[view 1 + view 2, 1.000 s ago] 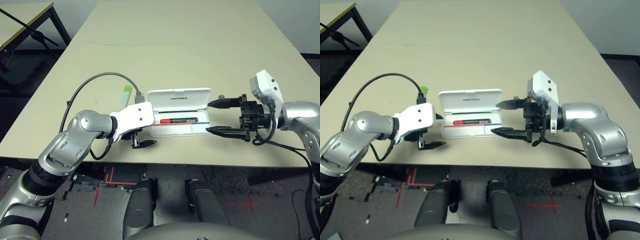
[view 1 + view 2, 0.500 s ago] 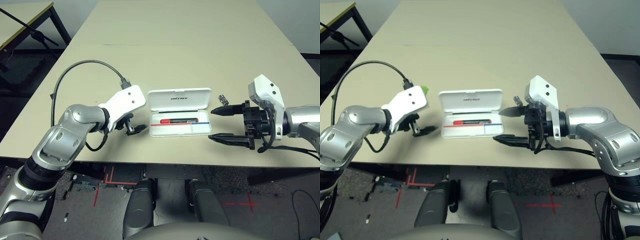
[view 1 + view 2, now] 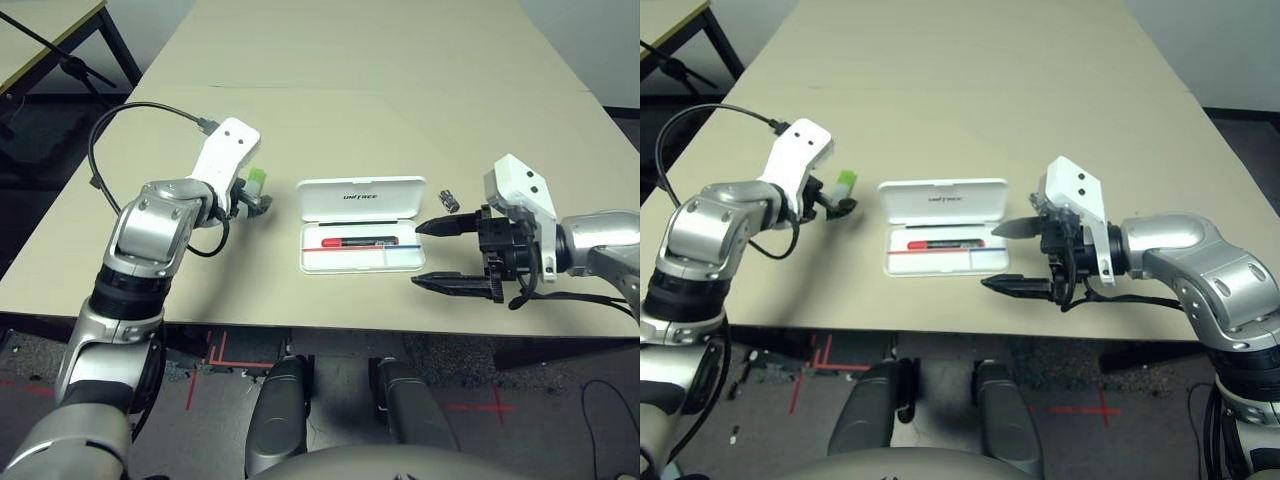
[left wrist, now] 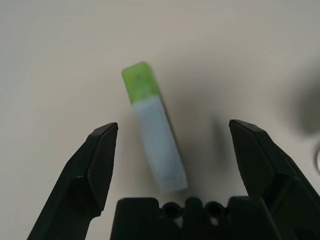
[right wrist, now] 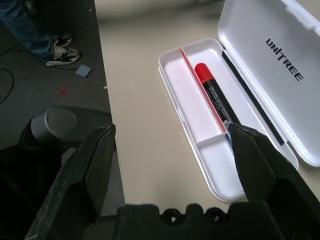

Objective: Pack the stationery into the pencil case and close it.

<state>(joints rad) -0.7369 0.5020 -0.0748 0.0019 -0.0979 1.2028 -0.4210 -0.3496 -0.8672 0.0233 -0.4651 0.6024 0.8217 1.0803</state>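
Three stationery items on my table. Red marker: lying in the open pencil case, lid tilted back (lettering visible). White stick with green end: flat on the table left of the case, between my left gripper's fingers, jaws wide apart, not touching it. Small silver-black cylinder: on the table just right of the case. Right gripper: beside the case's right end, jaws apart, holding nothing.
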